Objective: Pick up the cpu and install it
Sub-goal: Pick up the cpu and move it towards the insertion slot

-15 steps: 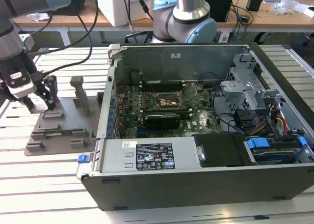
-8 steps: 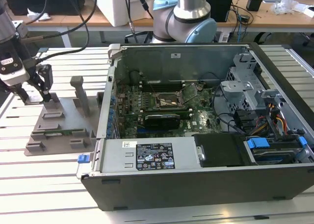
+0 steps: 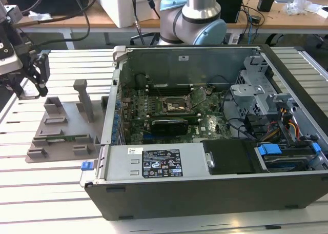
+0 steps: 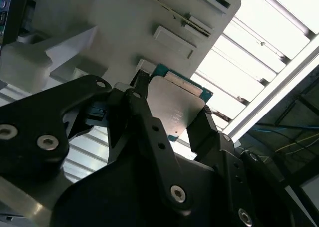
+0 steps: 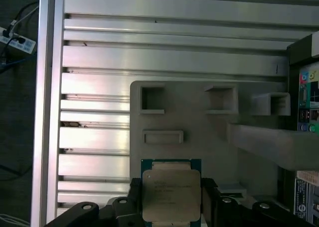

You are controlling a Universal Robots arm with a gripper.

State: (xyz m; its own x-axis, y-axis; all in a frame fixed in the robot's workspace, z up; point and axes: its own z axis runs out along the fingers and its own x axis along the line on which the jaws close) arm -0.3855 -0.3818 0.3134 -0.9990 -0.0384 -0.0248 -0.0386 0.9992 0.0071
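Note:
The cpu, a flat silver square with a thin green rim, sits between my gripper's two black fingers, which press on its opposite edges. In the second wrist view the cpu is held clear above the grey fixture plate, gripper shut on it. In the exterior view my gripper hangs at the far left, above the slatted table and just off the fixture plate's left end. The motherboard's empty cpu socket lies inside the open computer case, well to the exterior view's right of the gripper.
Upright grey posts rise from the fixture plate between the gripper and the case. The case's near wall and a silver box with a white label border the motherboard. Cables and drive bays fill the case's right end. The arm base stands behind.

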